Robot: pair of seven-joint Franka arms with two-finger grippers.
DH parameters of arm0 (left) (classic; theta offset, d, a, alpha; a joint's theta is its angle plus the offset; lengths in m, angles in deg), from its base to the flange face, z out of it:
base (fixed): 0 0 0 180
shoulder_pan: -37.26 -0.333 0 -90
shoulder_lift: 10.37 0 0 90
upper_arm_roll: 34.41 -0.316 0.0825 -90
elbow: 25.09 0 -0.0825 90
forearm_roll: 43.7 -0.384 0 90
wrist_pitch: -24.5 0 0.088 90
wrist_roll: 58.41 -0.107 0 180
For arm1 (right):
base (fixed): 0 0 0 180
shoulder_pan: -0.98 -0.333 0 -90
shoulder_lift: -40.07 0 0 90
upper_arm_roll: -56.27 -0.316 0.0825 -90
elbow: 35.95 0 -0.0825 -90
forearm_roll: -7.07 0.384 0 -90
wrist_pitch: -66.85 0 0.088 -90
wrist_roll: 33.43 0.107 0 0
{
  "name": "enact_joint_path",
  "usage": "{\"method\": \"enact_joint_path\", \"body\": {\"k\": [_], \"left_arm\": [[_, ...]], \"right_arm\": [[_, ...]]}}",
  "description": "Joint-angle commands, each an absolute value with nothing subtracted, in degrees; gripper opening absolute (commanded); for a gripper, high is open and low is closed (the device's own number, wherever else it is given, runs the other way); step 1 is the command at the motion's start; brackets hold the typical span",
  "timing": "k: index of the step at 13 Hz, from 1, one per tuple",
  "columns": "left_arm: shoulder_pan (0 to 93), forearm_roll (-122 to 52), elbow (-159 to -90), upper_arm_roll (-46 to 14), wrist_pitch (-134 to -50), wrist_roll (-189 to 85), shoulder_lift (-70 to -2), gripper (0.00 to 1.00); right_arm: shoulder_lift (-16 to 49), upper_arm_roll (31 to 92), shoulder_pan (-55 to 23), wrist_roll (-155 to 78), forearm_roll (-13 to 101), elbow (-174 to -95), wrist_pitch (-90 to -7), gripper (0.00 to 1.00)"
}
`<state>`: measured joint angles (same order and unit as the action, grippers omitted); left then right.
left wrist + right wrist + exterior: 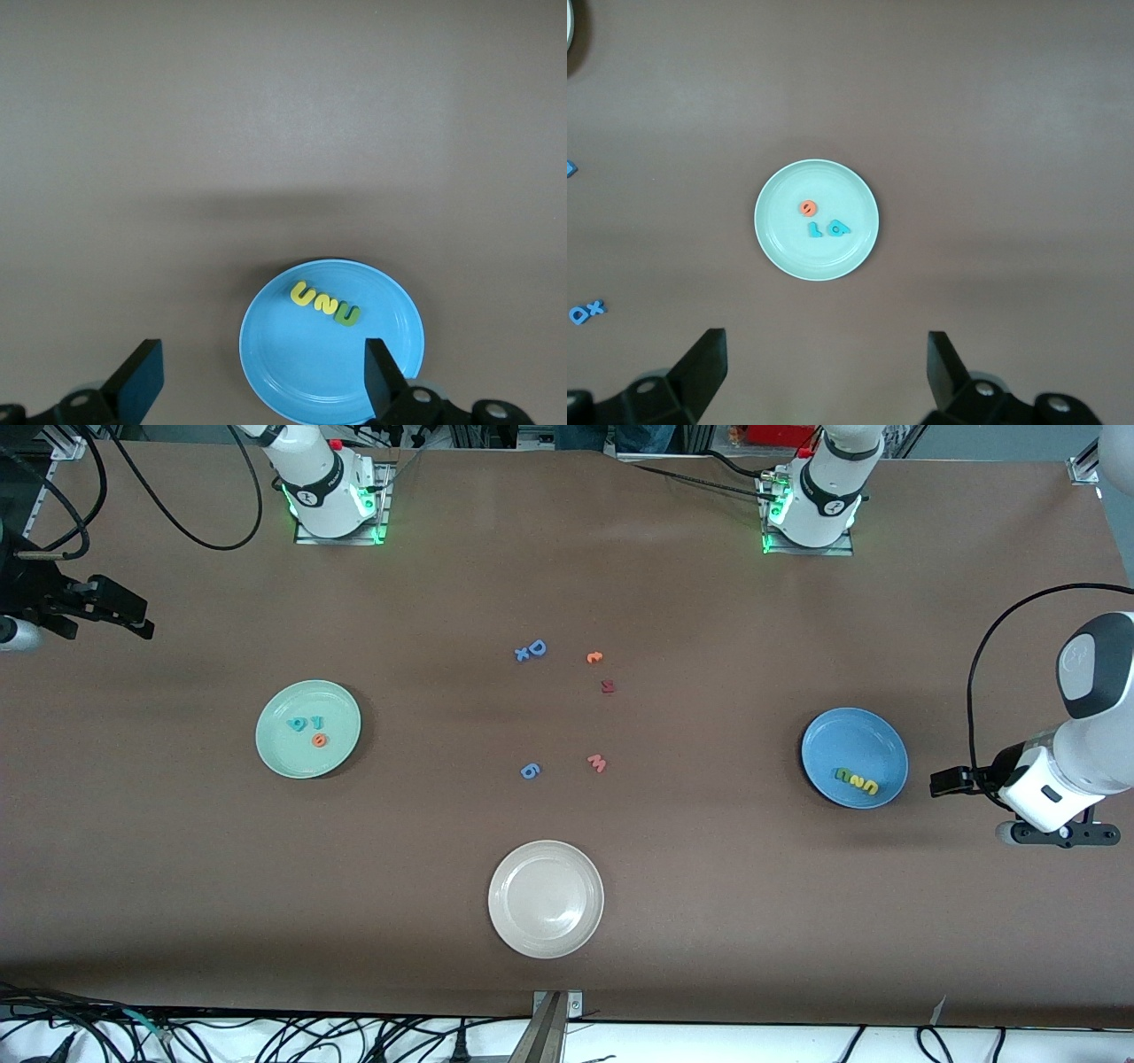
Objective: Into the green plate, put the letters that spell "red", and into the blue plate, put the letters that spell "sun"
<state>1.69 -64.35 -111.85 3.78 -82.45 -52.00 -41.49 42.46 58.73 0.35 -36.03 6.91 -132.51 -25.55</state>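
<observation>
The green plate lies toward the right arm's end of the table. In it are the letters of "red": a teal "d", a teal "r" and an orange "e". The blue plate lies toward the left arm's end. It holds the letters of "sun" in a row: two yellow and a green one. My left gripper hangs open and empty high over the blue plate's edge. My right gripper hangs open and empty above bare table beside the green plate.
Loose letters lie mid-table: a blue "D" with a small blue one, an orange one, a dark red one, a pink "w" and a blue one. A cream-white plate sits nearer the front camera.
</observation>
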Motion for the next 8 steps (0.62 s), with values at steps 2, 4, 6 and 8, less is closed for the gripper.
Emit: {"method": "enact_joint_path", "body": {"k": [2,4,6,8], "left_arm": [[1.14,-62.25,-112.1,3.38,-81.49,-53.84,-40.16,1.0],[0.96,-62.25,-112.1,3.38,-81.41,-53.84,-40.16,1.0],[0.79,-62.25,-112.1,3.47,-81.41,-53.75,-40.16,1.0],[0.87,-62.25,-112.19,3.38,-81.41,-53.75,-40.16,1.0]], "right_arm": [[42.09,58.91,0.28,-36.33,7.51,-131.4,-25.35,1.0],[42.09,58.91,0.28,-36.42,7.51,-131.4,-25.35,1.0],[42.09,58.91,0.28,-36.42,7.51,-131.4,-25.35,1.0],[42.09,58.91,0.28,-36.42,7.51,-131.4,-25.35,1.0]]}}
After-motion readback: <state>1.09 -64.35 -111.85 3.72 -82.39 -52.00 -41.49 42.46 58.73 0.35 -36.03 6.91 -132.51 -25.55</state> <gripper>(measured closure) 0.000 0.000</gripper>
